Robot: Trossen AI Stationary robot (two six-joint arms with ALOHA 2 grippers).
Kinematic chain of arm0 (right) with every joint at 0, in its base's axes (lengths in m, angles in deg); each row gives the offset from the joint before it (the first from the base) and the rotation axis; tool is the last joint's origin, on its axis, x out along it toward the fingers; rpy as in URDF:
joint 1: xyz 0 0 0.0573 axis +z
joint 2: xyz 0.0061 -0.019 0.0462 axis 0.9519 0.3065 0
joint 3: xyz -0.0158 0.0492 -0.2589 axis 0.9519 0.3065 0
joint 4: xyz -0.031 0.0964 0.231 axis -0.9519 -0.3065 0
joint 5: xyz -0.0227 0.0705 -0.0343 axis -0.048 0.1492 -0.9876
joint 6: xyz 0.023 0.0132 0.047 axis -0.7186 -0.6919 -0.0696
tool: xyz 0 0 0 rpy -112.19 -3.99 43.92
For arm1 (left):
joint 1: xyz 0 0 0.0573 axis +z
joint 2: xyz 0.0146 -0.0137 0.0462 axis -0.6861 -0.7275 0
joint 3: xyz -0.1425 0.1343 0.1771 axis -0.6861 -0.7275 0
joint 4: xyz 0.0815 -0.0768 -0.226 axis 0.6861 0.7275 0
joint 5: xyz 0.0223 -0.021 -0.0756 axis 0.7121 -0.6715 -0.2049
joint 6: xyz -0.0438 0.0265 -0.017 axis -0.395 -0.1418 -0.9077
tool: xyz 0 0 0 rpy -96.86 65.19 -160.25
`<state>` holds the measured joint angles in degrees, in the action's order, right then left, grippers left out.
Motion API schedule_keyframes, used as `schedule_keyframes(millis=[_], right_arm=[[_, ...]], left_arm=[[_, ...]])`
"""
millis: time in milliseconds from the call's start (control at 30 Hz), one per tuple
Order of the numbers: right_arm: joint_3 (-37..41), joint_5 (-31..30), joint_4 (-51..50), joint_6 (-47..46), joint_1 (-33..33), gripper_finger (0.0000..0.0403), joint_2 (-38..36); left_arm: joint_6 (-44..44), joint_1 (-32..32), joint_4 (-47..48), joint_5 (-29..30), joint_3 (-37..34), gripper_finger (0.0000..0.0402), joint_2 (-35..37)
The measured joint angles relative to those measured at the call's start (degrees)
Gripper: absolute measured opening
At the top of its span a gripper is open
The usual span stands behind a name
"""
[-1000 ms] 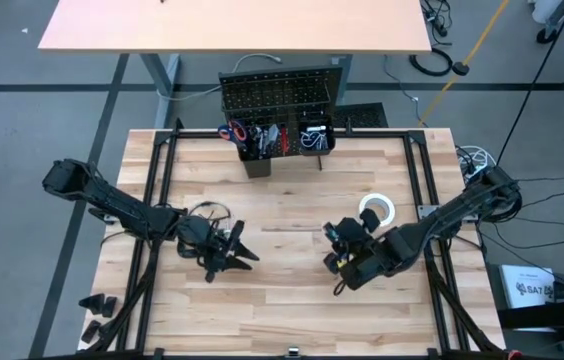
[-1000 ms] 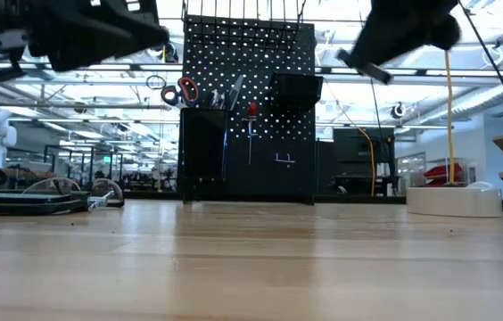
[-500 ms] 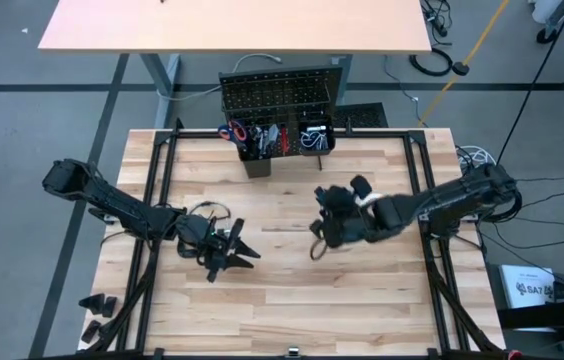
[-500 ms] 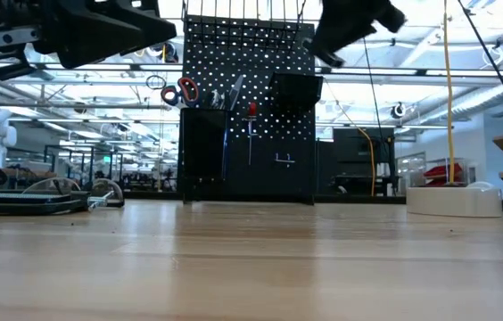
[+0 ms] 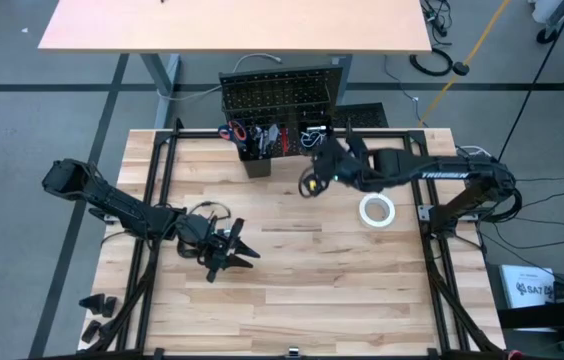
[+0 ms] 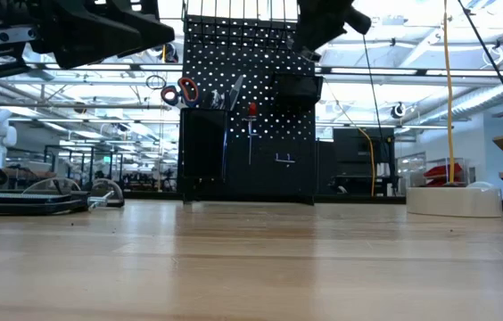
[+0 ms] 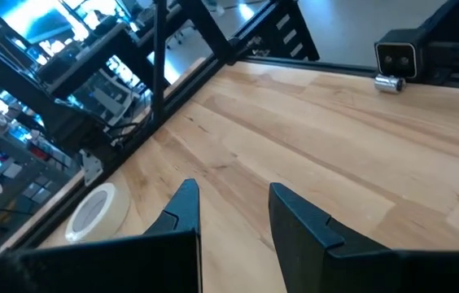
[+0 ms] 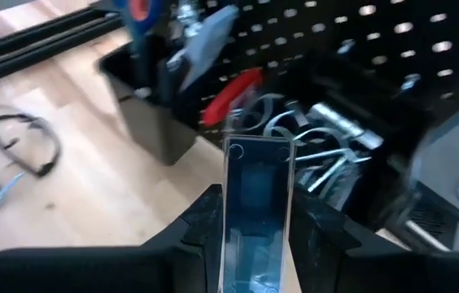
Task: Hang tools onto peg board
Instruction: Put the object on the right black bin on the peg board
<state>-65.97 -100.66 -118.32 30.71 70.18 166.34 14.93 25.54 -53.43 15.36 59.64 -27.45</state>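
Note:
The peg board (image 5: 280, 93) stands upright at the table's far edge, with black bins (image 8: 351, 155) of tools at its foot. Red-handled scissors (image 6: 180, 92) stand in a bin and a red screwdriver (image 6: 251, 110) hangs on the peg board (image 6: 247, 53). My right gripper (image 8: 258, 199) is raised just in front of the bins and is shut on a blue-grey level (image 8: 258, 175); in the high view this gripper (image 5: 314, 175) is near the board's right half. My left gripper (image 5: 244, 254) hovers open over the table's left middle, nothing between its fingers (image 7: 187, 203). My right gripper pinches the level by its two long sides (image 8: 231, 213) between its two fingers. The level lies along the fingers, and its free end (image 8: 258, 150) sticks out past the tips toward the bins. It is lifted clear of the table.
Safety glasses (image 5: 205, 212) lie on the table beside my left arm, also in the right wrist view (image 8: 19, 140). A white tape roll (image 5: 377, 210) lies flat right of centre. A black frame (image 5: 152, 200) runs along the table's left and right sides.
My right gripper has swung from the table's right middle toward the far edge and upward, carrying the level up to the bins at the peg board's foot. It stays shut on the level.

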Motion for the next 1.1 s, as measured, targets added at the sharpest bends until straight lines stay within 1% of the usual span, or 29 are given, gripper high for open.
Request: schedule_keyframes(millis=[300, 600, 1000, 1033, 1100], right_arm=[[-0.9, 1.1, -0.1, 2.9, -6.5, 0.0097, 0.0], [-0.9, 1.2, 5.4, 5.8, -10.7, 0.0097, 0.0], [-0.9, 1.4, 5.4, 6.2, -12.0, 0.0098, 0.0], [-0.9, 1.4, 5.4, 6.2, -12.0, 0.0102, 0.0], [-0.9, 1.4, 5.4, 6.2, -12.0, 0.0124, 0.0]], left_arm=[[0.0, 0.0, 1.1, 0.1, 0.0, 0.0084, 0.0], [0.0, 0.0, 1.3, 0.7, 0.0, 0.0084, 0.0], [-0.9, 0.0, 1.3, 0.9, 0.0, 0.0084, 0.0], [-0.9, 0.0, 1.3, 0.9, 0.0, 0.0084, 0.0], [-0.9, 0.0, 1.2, 0.9, 0.0, 0.0084, 0.0]])
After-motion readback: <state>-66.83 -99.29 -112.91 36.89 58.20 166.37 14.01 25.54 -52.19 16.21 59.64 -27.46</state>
